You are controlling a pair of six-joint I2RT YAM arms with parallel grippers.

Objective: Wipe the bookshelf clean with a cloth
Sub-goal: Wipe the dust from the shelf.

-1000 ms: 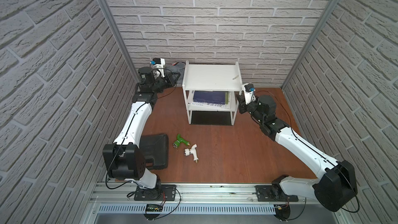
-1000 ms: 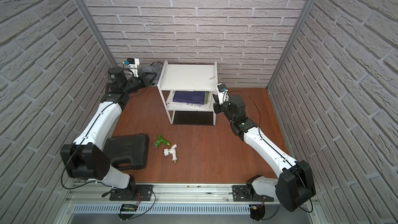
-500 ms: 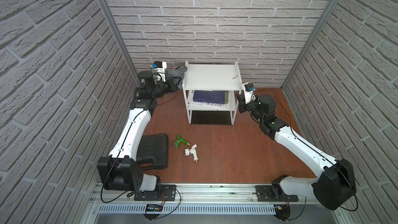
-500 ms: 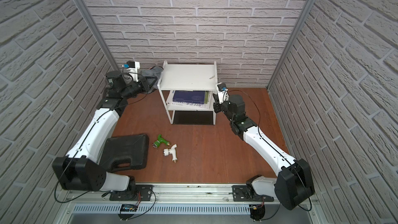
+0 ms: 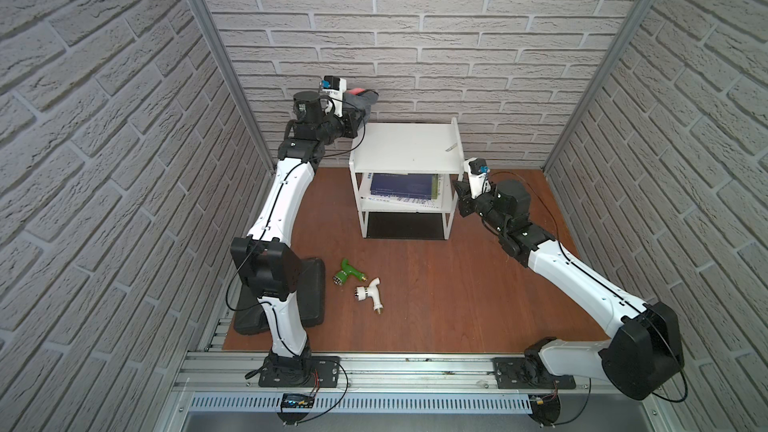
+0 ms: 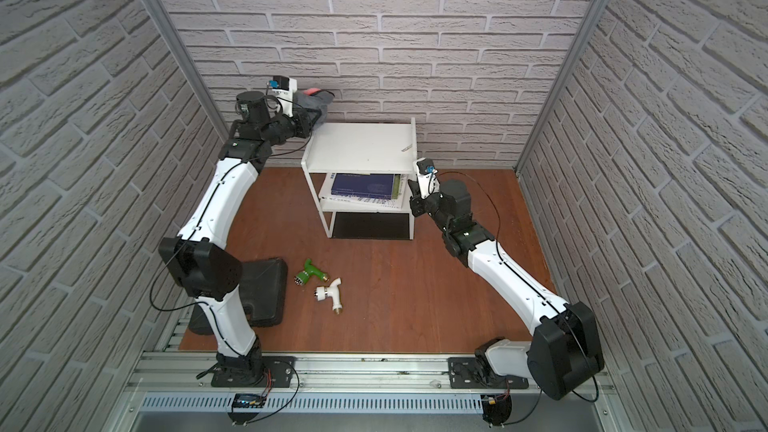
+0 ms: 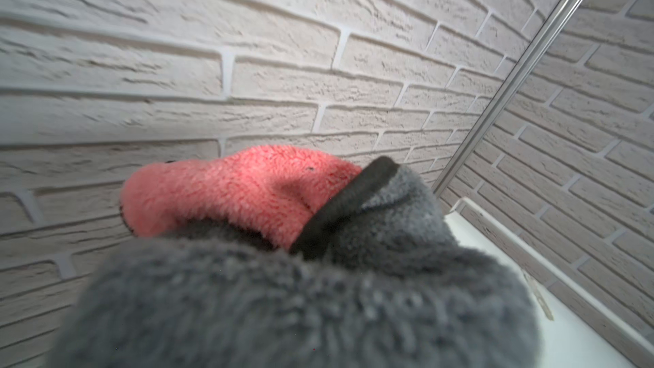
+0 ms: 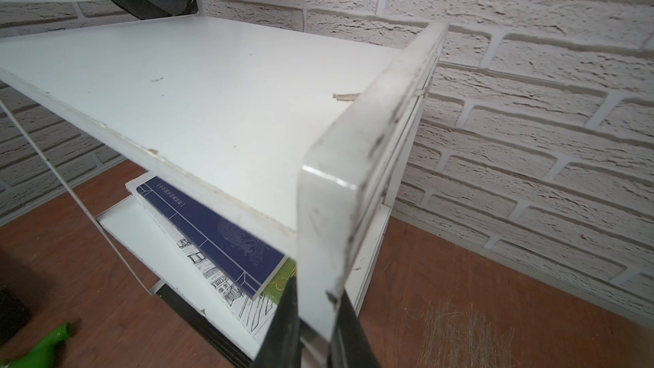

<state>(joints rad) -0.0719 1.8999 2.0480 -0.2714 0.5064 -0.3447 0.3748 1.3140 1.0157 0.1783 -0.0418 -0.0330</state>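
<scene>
The white bookshelf [image 5: 405, 147] [image 6: 361, 147] stands against the back wall. The grey cloth [image 5: 361, 98] [image 6: 314, 98], pink on its reverse, hangs above the shelf's back left corner. My left gripper [image 5: 354, 120] [image 6: 308, 121] is shut on it. In the left wrist view the cloth [image 7: 283, 295] fills the foreground and hides the fingers. My right gripper [image 5: 460, 197] [image 6: 412, 198] [image 8: 311, 316] is shut on the bookshelf's right side panel [image 8: 354, 171], one dark finger [image 8: 283, 313] on each face. The top tier [image 8: 198, 93] is bare except for a small tan scrap [image 8: 345, 96].
Books [image 5: 403, 189] [image 8: 212, 231] lie on the middle tier. A black plastic case [image 5: 311, 297] sits at the front left beside my left arm. A green fitting [image 5: 347, 274] and a white fitting [image 5: 370, 290] lie on the wooden floor. Brick walls close in on three sides.
My left arm has risen and swung right, carrying the cloth up to the shelf's back left corner. The right arm has not moved.
</scene>
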